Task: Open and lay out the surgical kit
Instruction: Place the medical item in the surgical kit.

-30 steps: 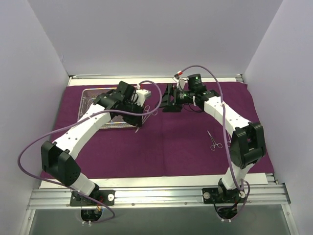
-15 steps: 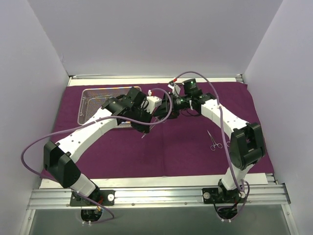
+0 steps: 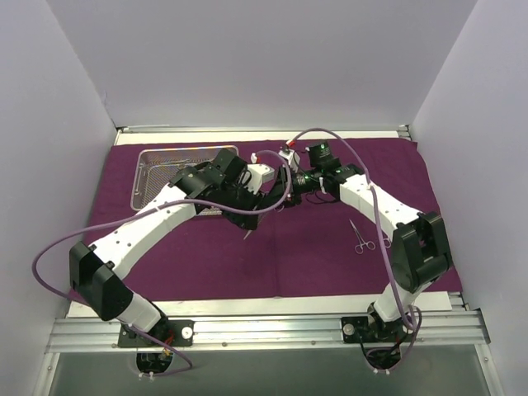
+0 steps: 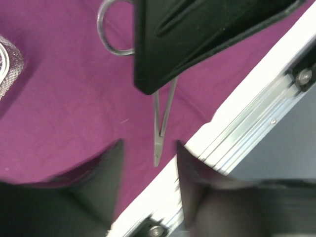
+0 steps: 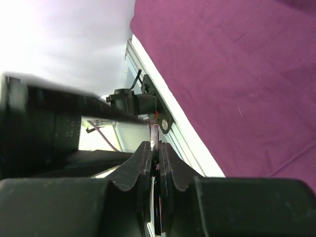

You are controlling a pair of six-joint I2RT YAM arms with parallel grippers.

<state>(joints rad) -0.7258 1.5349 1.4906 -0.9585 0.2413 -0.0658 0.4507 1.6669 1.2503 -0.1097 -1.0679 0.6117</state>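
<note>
The wire tray [image 3: 155,169] sits on the purple cloth [image 3: 313,260] at the counter's far-left corner, contents unclear. Mid-counter, the right gripper [image 5: 155,148] has its jaws clamped on scissors [image 4: 158,140]; the left gripper [image 4: 148,145] has its jaws open around their tip.

No text, label, brand, number or sign is legible on the purple cloth wrap [image 3: 313,247], wire-mesh tray [image 3: 157,169] or steel instrument [image 4: 165,113].

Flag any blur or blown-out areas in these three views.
Left wrist: the left fingers are dark and blurred at the bottom edge; the steel instrument and purple cloth are sharp. Right wrist: upper left is blown out to white; the right fingers are near-black and soft. Top external: even light, sharp, no glare.
</note>
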